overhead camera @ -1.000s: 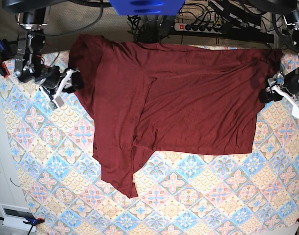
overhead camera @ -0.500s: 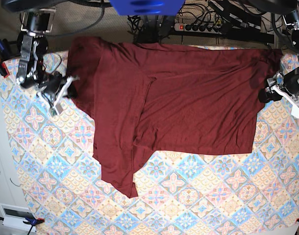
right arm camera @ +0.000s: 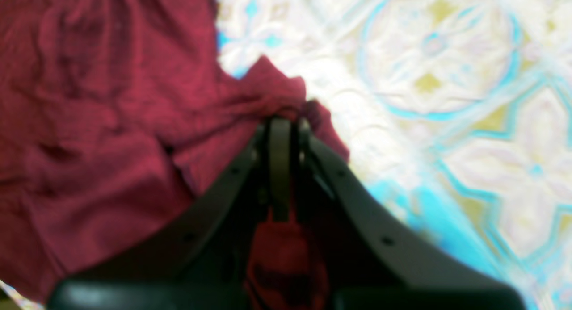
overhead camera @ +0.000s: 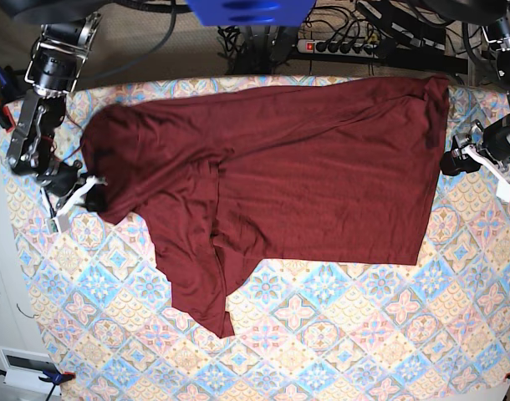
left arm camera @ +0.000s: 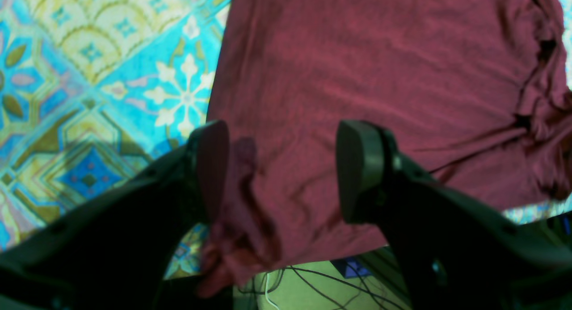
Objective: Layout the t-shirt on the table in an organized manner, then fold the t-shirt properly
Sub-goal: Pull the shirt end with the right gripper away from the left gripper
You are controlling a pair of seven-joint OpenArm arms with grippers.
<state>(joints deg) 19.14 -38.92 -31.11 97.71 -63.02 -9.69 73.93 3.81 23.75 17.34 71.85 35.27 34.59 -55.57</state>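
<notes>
Since a second ago my right pincer (right arm camera: 280,136) has clamped the t-shirt (overhead camera: 272,175) hem and dragged it sideways; the thin jersey stretches limply, while my left pincer (left arm camera: 279,167) stands wide.

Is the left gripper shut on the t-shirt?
No, the left gripper stands open, with the t-shirt lying loose between its fingers.

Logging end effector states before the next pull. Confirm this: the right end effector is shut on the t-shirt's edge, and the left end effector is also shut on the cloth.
Only the second half is wrong. The right end effector is shut on the t-shirt, but the left end effector is open: the left wrist view shows its fingers standing wide apart over the cloth.
</notes>
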